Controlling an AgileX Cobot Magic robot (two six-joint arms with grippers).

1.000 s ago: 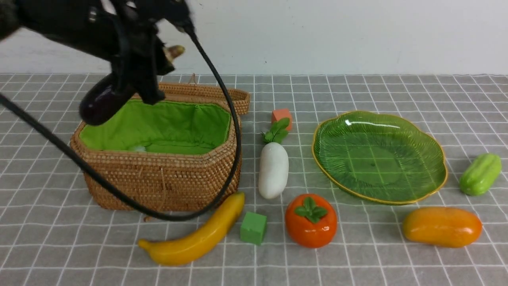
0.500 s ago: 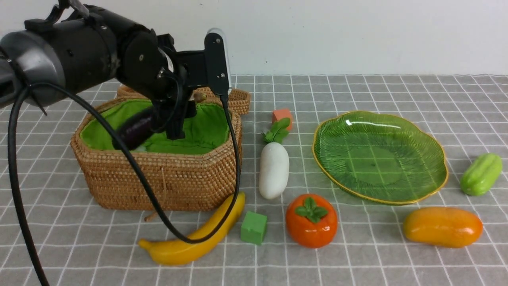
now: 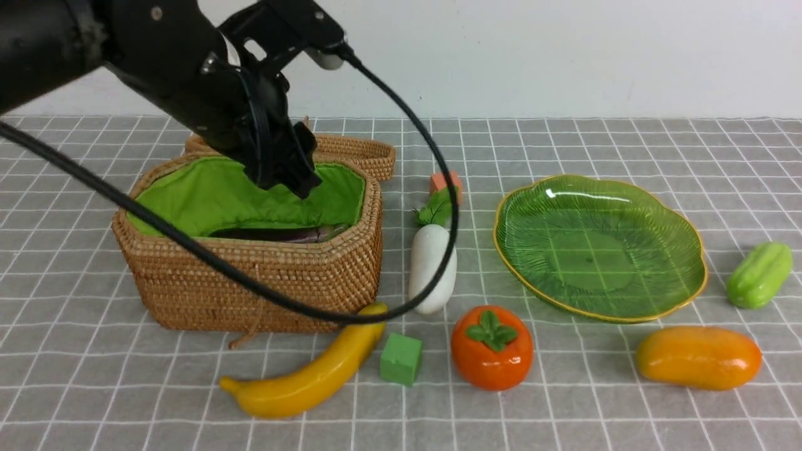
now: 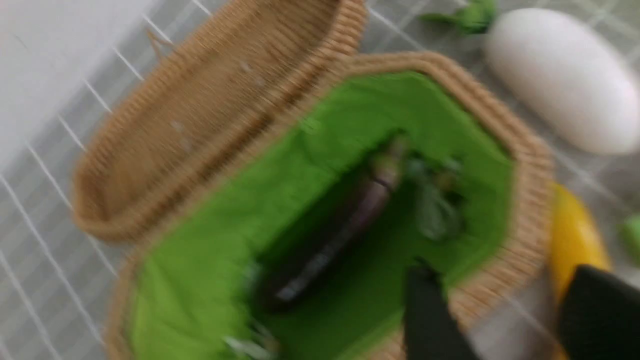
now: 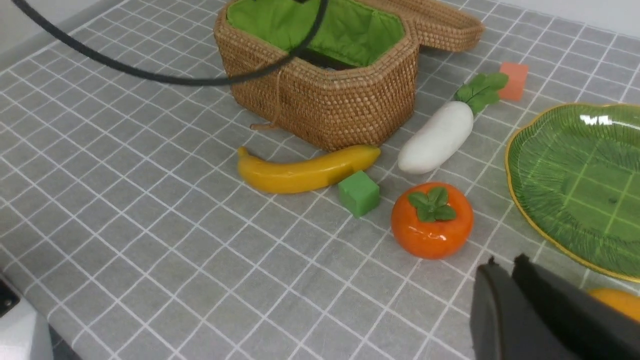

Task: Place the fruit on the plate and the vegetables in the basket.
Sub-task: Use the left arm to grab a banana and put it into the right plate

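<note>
The dark purple eggplant (image 3: 276, 234) lies inside the open wicker basket (image 3: 263, 282) on its green lining, also in the left wrist view (image 4: 330, 245). My left gripper (image 3: 288, 175) hangs open and empty just above the basket. The white radish (image 3: 426, 257) lies right of the basket. The gourd (image 3: 759, 274) lies right of the green glass plate (image 3: 598, 247), which holds nothing. Banana (image 3: 313, 376), persimmon (image 3: 491, 351) and mango (image 3: 698, 357) lie on the cloth in front. My right gripper (image 5: 506, 262) is shut and empty above the cloth near the persimmon (image 5: 432, 227).
A green cube (image 3: 400, 358) sits between banana and persimmon. An orange cube (image 3: 443, 181) sits behind the radish leaves. The basket lid (image 3: 351, 150) lies open behind the basket. The left arm's black cable (image 3: 219, 269) droops across the basket front and the radish.
My left gripper lowered the eggplant into the basket, let it go and rose a little. The eggplant now rests on the lining. Nothing else moved.
</note>
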